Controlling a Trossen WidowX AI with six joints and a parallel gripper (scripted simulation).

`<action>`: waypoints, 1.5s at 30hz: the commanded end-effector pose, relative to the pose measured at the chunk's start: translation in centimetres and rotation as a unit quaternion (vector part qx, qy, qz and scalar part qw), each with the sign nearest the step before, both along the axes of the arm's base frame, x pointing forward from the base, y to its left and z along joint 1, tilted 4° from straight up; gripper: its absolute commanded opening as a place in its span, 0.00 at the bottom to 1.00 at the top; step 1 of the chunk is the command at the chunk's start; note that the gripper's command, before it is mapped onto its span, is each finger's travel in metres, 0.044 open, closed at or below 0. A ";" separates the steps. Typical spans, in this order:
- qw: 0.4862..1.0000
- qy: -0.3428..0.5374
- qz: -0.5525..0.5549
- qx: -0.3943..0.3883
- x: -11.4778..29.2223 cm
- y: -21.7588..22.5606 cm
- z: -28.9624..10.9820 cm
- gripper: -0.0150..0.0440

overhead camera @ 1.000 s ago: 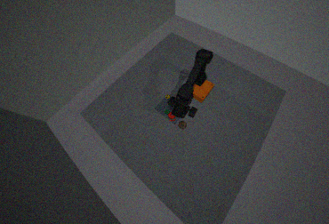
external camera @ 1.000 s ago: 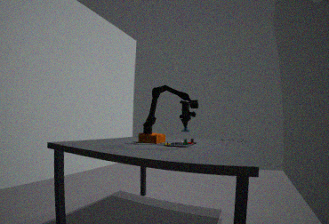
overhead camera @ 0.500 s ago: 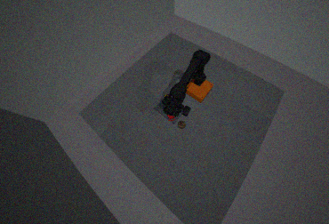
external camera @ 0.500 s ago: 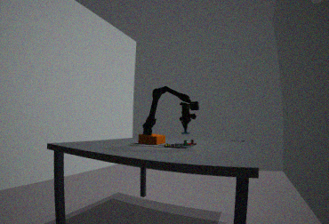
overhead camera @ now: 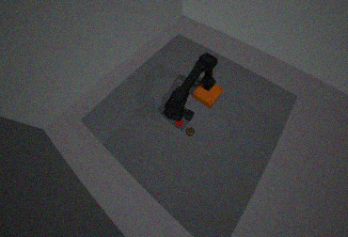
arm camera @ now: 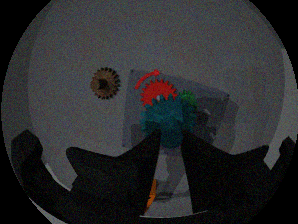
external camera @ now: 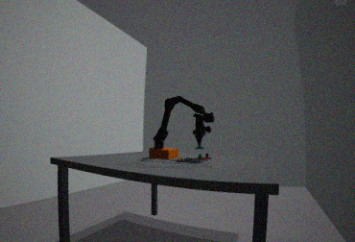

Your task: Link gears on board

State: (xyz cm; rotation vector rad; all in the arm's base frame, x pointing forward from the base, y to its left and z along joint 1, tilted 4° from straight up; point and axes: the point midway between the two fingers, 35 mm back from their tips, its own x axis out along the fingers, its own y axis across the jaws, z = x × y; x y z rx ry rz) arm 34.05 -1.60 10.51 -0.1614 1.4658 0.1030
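Table: 1 wide grey table (overhead camera: 235,150) (external camera: 168,179) fills the middle of the room, with dark legs under its edge.
Arm: 1 black arm (overhead camera: 190,81) (external camera: 165,120) arches from left to right in the outside view, its far end bent down over the board.
Block: orange (overhead camera: 212,97) (external camera: 163,154) (arm camera: 152,192), under the arm's foot, at the left in the outside view.
Board: 1 grey board (external camera: 194,160) (arm camera: 133,112) lies on the table, right of the block from outside; the arm hides most of it from above.
Gripper: pointing down above the board, the gripper (external camera: 199,146) (arm camera: 171,132) has its 2 fingers clenched on the teal gear.
Teal gear: up in the air (external camera: 200,148) (arm camera: 170,120), apart from the board and on 0 pegs; from the wrist it overlaps part of the red gear.
Brown gear: 1 loose gear (overhead camera: 190,131) (arm camera: 105,83) on the table, off the board, left of it in the wrist view.
Red gear: on the board (overhead camera: 179,123) (external camera: 206,157) (arm camera: 159,91), the red arrow (arm camera: 148,77) beside it.
Green gear: on the board (external camera: 200,157) (arm camera: 187,98), just right of the red 1 from the wrist; I can't tell whether their teeth mesh.
Yellow gear: a tiny yellow spot (external camera: 180,159) near the board's left end from outside; its stripe is too small to see.
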 end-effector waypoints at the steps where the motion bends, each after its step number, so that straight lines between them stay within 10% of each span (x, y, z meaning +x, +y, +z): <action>1: 1.000 0.001 0.003 0.002 0.3 -0.8 -0.4 0.25; 45: 0.994 0.005 0.110 -0.008 0.8 -8.5 -2.0 0.25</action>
